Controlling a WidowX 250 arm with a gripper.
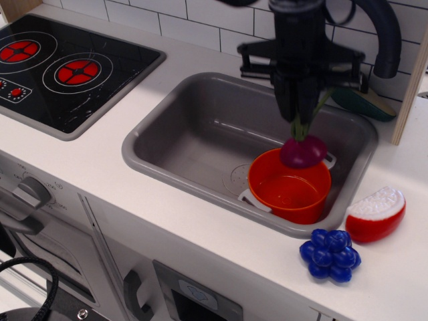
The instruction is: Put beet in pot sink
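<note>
The magenta beet (303,152) hangs by its green stalks from my black gripper (300,118), which is shut on the stalks. The bulb hangs over the far rim of the orange pot (289,185); whether it touches the rim I cannot tell. The pot stands in the right part of the grey sink (194,134), with white handles at its front left and back right. The pot is empty.
A black stovetop (63,67) lies at the left. A dark faucet (384,33) arches over the sink's back right. An avocado half (364,100) sits behind the sink. A red-and-white wedge (376,214) and blue grapes (331,254) lie on the white counter at the right.
</note>
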